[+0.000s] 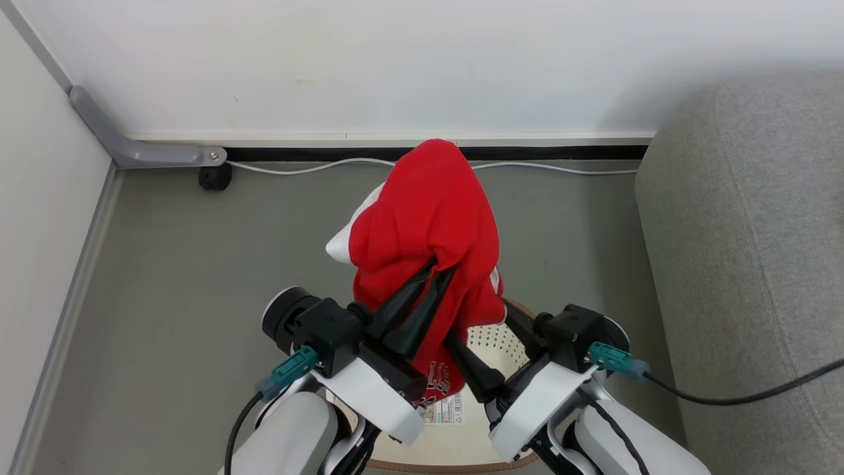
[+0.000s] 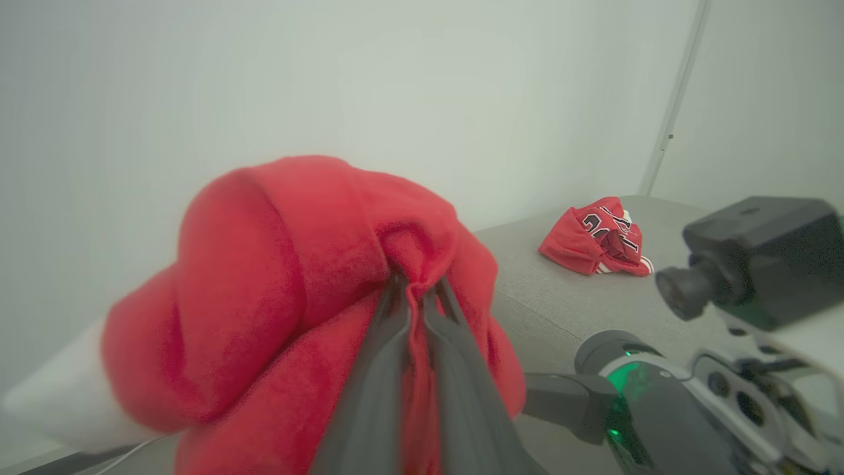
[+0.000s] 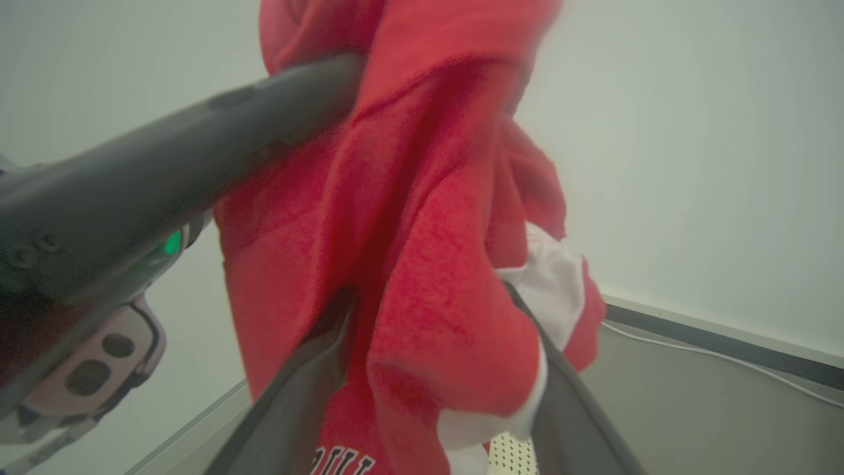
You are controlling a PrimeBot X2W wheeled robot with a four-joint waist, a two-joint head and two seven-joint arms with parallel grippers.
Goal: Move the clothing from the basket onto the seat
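Now my left jaws are clamped on the garment (image 1: 428,218), right jaws apart around it; sofa (image 1: 745,264) lies rightward.

Garment (image 1: 425,224) above basket (image 1: 494,340); sofa (image 1: 745,264) right of basket, second garment (image 2: 597,244) on sofa; wall (image 1: 422,66) behind

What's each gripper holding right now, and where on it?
Left gripper is shut on a bunched fold of the red garment. Right gripper is open, fingers either side of the hanging fabric, holding nothing.
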